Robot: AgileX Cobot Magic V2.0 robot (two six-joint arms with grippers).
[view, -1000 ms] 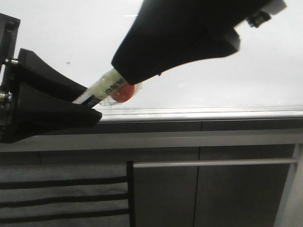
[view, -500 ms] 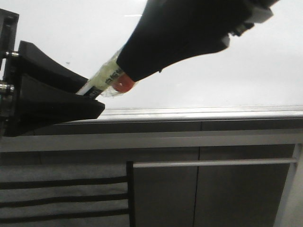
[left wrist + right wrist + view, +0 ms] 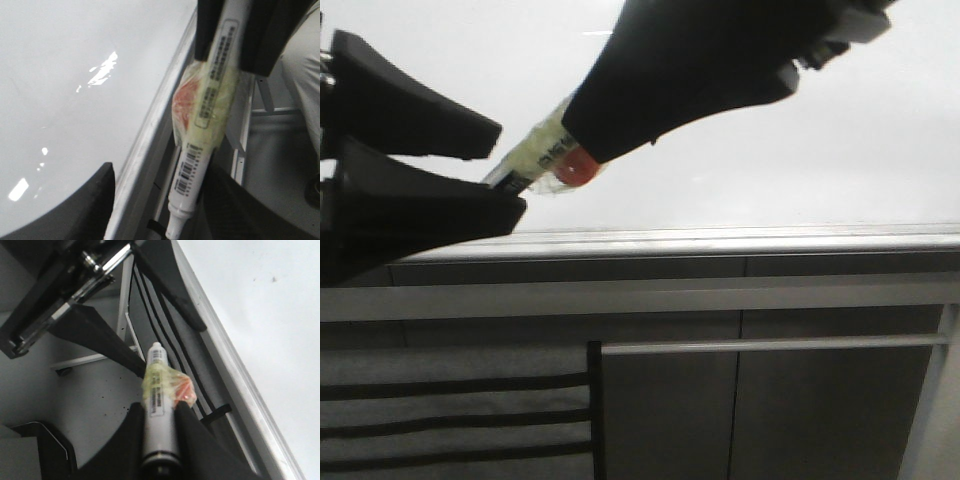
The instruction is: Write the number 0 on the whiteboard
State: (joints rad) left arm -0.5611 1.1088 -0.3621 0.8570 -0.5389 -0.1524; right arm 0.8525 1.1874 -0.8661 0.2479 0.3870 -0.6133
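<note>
Glossy whiteboard [image 3: 740,110] with a metal edge rail stands above grey cabinet panels [image 3: 670,400]; no number 0 is visible on it. The right gripper [image 3: 159,412] pinches the marker [image 3: 207,120] mid-barrel near its taped section, while the left gripper [image 3: 505,175] has jaws spread around the marker's end. Judged light, rigid and smooth, the marker is best gripped at the taped band.

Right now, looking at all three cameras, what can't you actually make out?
- The number 0: no stroke shows on the whiteboard in any view; the right gripper covers much of the board in the front view.
- The marker: its writing tip is hidden inside the right gripper; the printed label is too small to read.
- Left gripper: open around the marker's tail end, contact unclear.
- Orange blob under the tape: blurred, unidentifiable.
</note>
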